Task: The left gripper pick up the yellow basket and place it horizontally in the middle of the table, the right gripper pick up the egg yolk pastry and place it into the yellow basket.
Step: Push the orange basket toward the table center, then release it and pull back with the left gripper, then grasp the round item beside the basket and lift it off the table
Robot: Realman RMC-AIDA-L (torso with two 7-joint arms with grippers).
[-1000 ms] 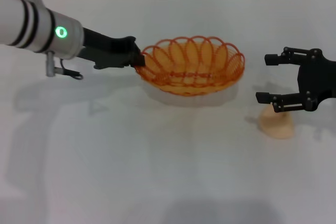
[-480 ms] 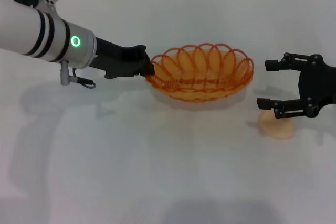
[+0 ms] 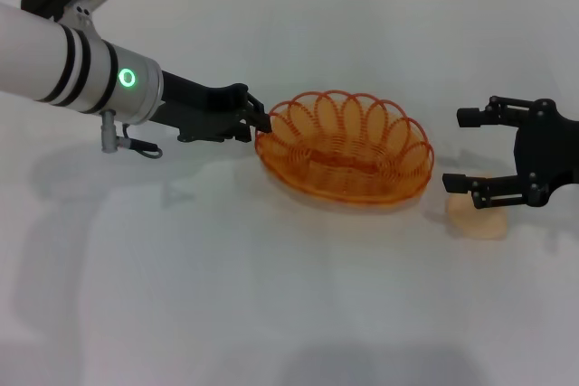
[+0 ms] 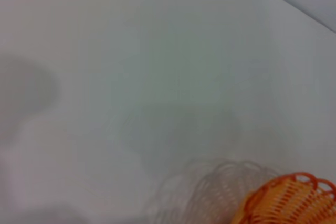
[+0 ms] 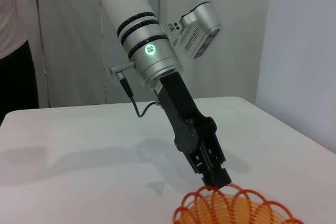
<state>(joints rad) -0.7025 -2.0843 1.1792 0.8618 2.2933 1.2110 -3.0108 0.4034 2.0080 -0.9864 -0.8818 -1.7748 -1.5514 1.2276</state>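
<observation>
Basket [image 3: 346,146] sits near the middle of the table [image 3: 271,296], lying sideways with its long side across. It looks like it is down on the table now, or very close to it. The left claw [image 3: 260,121] is pinching the basket's rim at the end nearest that arm. In the right wrist view you can see the same claw [image 5: 217,178] biting the top of the rim [image 5: 233,208].

The pastry [image 3: 478,221] lies on the table just beside the basket, on the right side. It is not in the basket yet. The right claw [image 3: 468,151] hangs over it with its fingers spread wide, holding nothing. One finger is right above the pastry.

What could go wrong? I think a few things.

If the left claw pulls back before it lets go all the way, it could drag the basket or tip it, because the basket looks light.

The basket is very near the pastry. If it slides a bit more, it could bump the pastry and roll it off.

The pastry looks soft and round. If the right claw squeezes too hard, it could squash it. If it grabs off to one side, the pastry could slip out.

The right claw must also lift high, or it could knock the rim.
</observation>
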